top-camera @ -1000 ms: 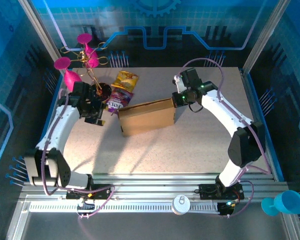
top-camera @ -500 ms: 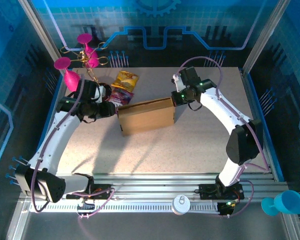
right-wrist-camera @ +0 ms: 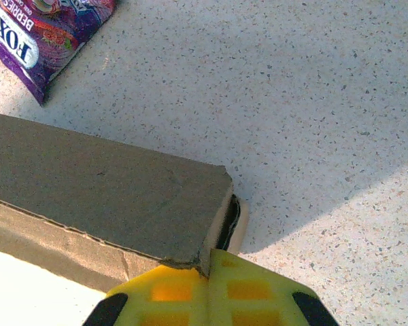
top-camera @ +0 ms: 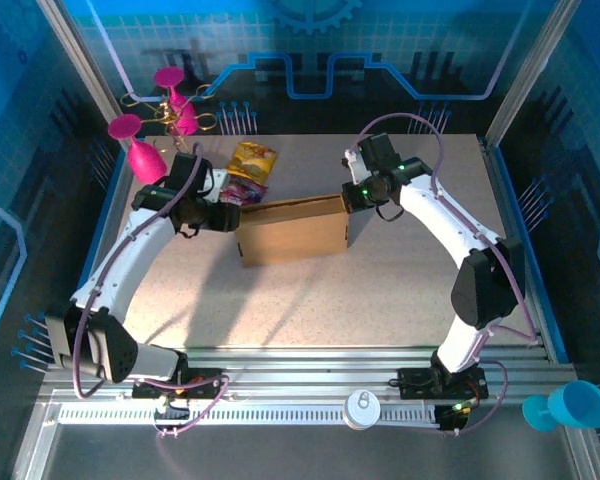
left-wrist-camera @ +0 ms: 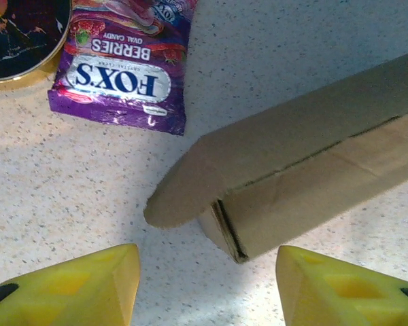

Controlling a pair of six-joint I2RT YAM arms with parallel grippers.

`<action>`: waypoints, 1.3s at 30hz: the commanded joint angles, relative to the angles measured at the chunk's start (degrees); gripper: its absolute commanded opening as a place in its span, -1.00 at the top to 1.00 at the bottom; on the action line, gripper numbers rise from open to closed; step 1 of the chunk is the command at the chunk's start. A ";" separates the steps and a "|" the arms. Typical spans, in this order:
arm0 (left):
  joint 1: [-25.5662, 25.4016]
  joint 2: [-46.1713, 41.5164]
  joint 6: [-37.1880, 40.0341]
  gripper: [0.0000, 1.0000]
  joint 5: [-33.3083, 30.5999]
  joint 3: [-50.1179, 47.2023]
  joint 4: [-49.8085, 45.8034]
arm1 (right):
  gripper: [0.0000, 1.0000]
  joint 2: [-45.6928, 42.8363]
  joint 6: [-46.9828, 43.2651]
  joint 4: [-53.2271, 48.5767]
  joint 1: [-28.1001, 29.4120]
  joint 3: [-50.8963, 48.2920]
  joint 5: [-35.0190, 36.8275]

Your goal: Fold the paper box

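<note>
The paper box (top-camera: 292,232) is plain brown cardboard, lying mid-table with its lid down. At its left end sits my left gripper (top-camera: 230,216). In the left wrist view that gripper (left-wrist-camera: 207,285) is open, with bare table between its yellow fingers (left-wrist-camera: 75,288). The box's near corner (left-wrist-camera: 292,183) and a rounded flap (left-wrist-camera: 180,193) lie just ahead of them. My right gripper (top-camera: 350,196) is at the box's far right corner. In the right wrist view it (right-wrist-camera: 207,285) is shut, pinching the end wall at the corner of the paper box (right-wrist-camera: 109,183).
A purple Fox's candy packet (left-wrist-camera: 122,68) and a dark gold-rimmed tin (left-wrist-camera: 17,34) lie just beyond the box's left end. Behind them is a yellow snack packet (top-camera: 252,158). Pink goblets (top-camera: 145,150) stand at the far left. A blue cup (top-camera: 570,405) sits off the table, near right.
My left arm has swung right and forward to the box's left end, and its jaws have stayed as open as before. The right arm and the box have stayed put.
</note>
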 commanded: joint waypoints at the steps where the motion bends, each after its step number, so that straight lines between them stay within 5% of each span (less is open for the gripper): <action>1: -0.21 2.11 3.69 -0.12 -1.92 3.23 1.54 | 1.00 1.09 -1.21 -4.10 0.09 1.14 -1.54; 13: -0.15 4.42 2.64 0.29 -0.22 3.36 1.88 | 1.00 1.07 -0.82 -4.31 -0.10 1.04 -1.90; 27: -0.09 3.33 1.69 0.29 -1.43 1.39 0.99 | 1.00 1.32 -0.64 -4.53 -0.44 1.13 -1.90; 39: 0.04 3.17 0.00 0.51 -0.46 0.58 1.69 | 1.00 1.44 -0.67 -4.55 -0.62 1.53 -2.22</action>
